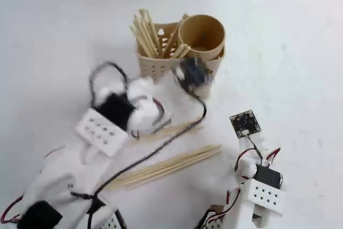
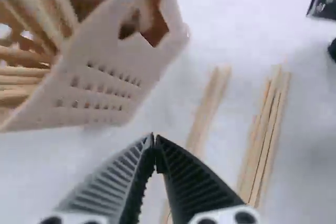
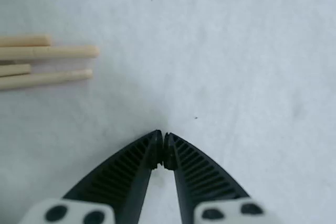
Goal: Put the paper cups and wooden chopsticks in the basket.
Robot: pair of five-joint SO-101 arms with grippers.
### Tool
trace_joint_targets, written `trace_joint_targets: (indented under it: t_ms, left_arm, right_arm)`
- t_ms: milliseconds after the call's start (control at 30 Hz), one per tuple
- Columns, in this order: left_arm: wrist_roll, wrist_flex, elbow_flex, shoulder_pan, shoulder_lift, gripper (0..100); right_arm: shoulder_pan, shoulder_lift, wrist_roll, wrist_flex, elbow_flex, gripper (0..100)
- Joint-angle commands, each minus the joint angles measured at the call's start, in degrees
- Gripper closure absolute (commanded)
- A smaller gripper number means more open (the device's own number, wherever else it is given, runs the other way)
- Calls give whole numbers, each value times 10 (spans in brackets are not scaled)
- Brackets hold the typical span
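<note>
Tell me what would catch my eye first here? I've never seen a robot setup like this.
The pale basket near the far side of the white table stands out, already holding a paper cup and a bristling bunch of chopsticks. Nearer the arms, loose chopsticks lie flat on the table. The left arm's claw hangs shut close to the basket's perforated wall.

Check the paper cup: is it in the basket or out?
In the basket: the paper cup stands upright inside it, mouth up, beside the chopsticks.
</note>
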Motion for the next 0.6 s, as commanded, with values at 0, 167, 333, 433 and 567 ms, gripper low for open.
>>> trace_joint_targets:
  t_ms: [0,167,333,433,567]
  left_arm:
    - [-47,-174,200,8,-2,881]
    - [-82,-275,211,-7,114,883]
    - [-108,-296,133,-36,284,884]
    - [-110,-272,63,-57,359,884]
    - [-109,-222,12,-55,396,884]
  right_arm:
    - [2,3,7,-9,-17,981]
    - [2,3,9,-9,-17,981]
    - [2,3,10,-8,-17,981]
    - [2,3,10,-8,-17,981]
    - [2,3,10,-8,-17,981]
